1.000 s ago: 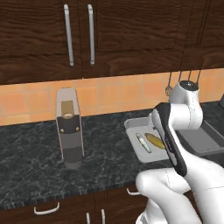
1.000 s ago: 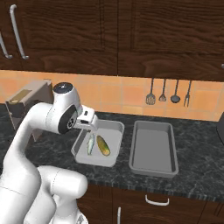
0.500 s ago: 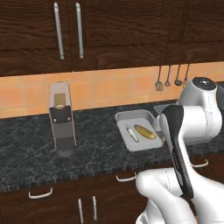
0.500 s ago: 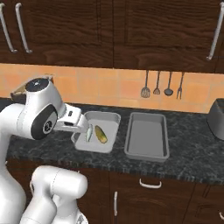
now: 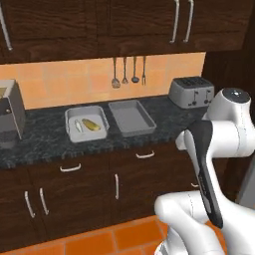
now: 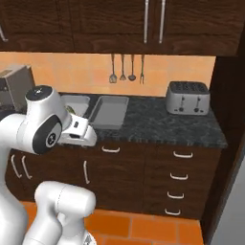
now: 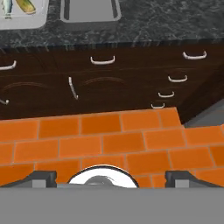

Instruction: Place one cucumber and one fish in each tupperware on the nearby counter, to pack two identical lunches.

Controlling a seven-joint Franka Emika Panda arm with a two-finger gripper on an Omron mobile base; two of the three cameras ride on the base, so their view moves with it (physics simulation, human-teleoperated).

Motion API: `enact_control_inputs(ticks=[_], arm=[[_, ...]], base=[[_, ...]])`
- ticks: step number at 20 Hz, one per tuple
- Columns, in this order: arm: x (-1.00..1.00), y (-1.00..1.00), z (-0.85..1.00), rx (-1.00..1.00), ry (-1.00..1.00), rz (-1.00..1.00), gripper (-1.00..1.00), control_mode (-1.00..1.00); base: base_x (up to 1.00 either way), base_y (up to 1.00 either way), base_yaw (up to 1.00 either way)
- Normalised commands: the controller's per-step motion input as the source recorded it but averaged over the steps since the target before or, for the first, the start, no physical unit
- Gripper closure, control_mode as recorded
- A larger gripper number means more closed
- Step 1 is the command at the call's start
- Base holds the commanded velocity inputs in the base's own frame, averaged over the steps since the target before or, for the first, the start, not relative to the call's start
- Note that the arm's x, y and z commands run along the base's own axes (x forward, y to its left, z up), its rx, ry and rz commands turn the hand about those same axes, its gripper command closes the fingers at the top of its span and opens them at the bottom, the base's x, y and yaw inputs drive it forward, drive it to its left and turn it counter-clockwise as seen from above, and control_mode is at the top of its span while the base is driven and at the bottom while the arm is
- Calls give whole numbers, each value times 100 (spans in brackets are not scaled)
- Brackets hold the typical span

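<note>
On the dark counter stand two grey tupperware trays. The left tupperware holds one cucumber and one fish side by side. To its right, the other tupperware has nothing in it. The hand view looks down at both trays along its top edge: the filled one with the cucumber and the fish, and the bare one. My gripper hangs open over the floor, well in front of the cabinets, its fingertips far apart with nothing between them.
A silver toaster sits at the counter's right end, with utensils hanging on the wall above the trays. A grey appliance stands far left. Dark drawers with silver handles front the counter, above an orange tile floor.
The whole scene has shifted: the base has backed away from the counter and moved to the right, so the trays look smaller and farther off. The gripper stays open and empty.
</note>
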Motion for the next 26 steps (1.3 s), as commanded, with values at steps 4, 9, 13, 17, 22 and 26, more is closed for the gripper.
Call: enact_control_inputs(ticks=[4,9,13,17,22,26], arm=[[0,0,0,0,0,0,-100,100],[0,0,0,0,0,0,-100,100],[0,0,0,0,0,0,-100,100],[0,0,0,0,0,0,-100,100],[0,0,0,0,0,0,-100,100],[0,0,0,0,0,0,-100,100]], base=[[-74,-100,-12],[-2,-100,-15],[13,-100,-17],[39,-100,-15],[74,-100,7],[3,-100,12]])
